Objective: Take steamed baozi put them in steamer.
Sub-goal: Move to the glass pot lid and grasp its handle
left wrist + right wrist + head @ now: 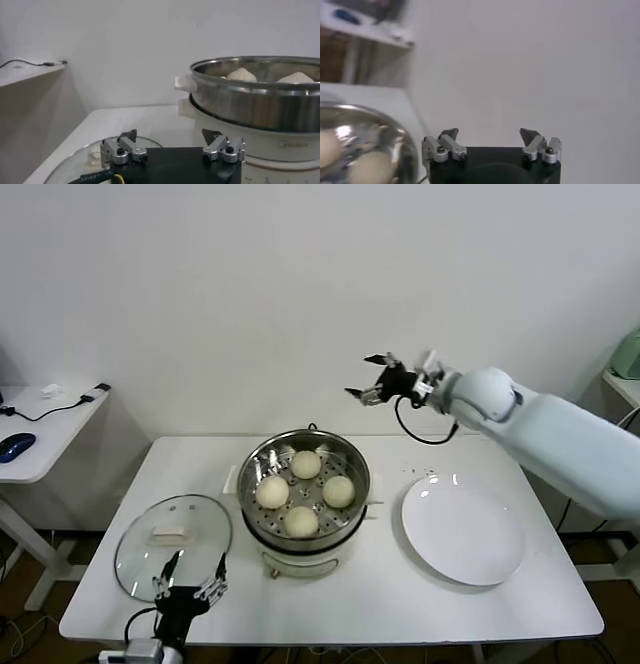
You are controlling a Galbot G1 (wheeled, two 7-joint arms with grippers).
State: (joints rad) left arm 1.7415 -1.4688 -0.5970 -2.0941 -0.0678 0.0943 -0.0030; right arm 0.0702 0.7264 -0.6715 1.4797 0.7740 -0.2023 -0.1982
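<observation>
Several cream-white steamed baozi (305,464) lie on the perforated tray inside the shiny steel steamer (258,459) in the middle of the table. In the left wrist view the steamer (250,100) rises close by, bun tops (242,74) showing over its rim. My right gripper (372,376) hangs open and empty in the air above and behind the steamer's right side; its wrist view shows the pot's edge (395,145) with baozi (370,167) below the open gripper (489,134). My left gripper (190,576) stands open and empty at the table's front left, over the glass lid's near edge.
A round glass lid (140,554) with a white handle lies flat left of the steamer. A bare white plate (462,529) sits to the right. A side desk (40,439) with a mouse and cable stands at the far left.
</observation>
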